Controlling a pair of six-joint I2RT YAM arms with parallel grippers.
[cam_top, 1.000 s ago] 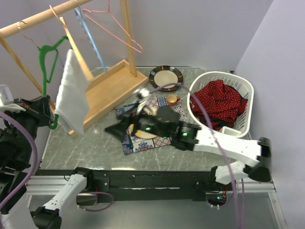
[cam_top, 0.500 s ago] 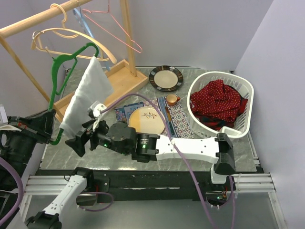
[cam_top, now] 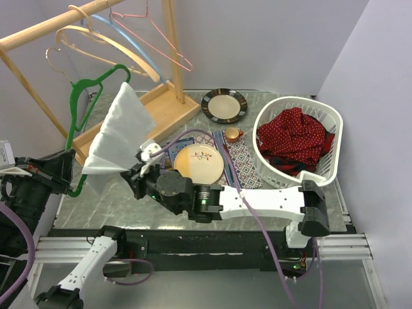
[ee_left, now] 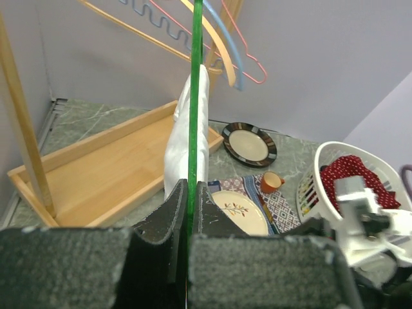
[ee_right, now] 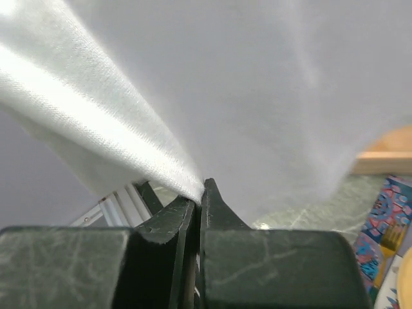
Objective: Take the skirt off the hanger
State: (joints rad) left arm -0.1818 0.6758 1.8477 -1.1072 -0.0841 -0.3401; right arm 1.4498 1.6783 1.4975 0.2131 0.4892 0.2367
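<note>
A white skirt (cam_top: 119, 138) hangs from a green hanger (cam_top: 82, 96) at the left of the table. My left gripper (cam_top: 64, 164) is shut on the hanger's lower bar; in the left wrist view the green bar (ee_left: 195, 96) runs up from between the closed jaws of that gripper (ee_left: 191, 187), with the skirt (ee_left: 180, 141) behind it. My right gripper (cam_top: 134, 174) reaches across to the skirt's lower corner. In the right wrist view this gripper (ee_right: 201, 190) is shut on the white fabric's (ee_right: 225, 84) edge, which stretches up and away from the jaws.
A wooden rack (cam_top: 38, 29) carries several empty hangers above its tray base (cam_top: 151, 112). A cream plate (cam_top: 198, 162) lies on a patterned mat, with a dark-rimmed plate (cam_top: 224, 105) and orange cup (cam_top: 232, 134) behind. A white basket (cam_top: 328, 116) holds red cloth at the right.
My right arm swung left across the table to the skirt and its jaws shut on the lower edge. The hanger and skirt tilted to the right, and the fabric is now pulled taut.
</note>
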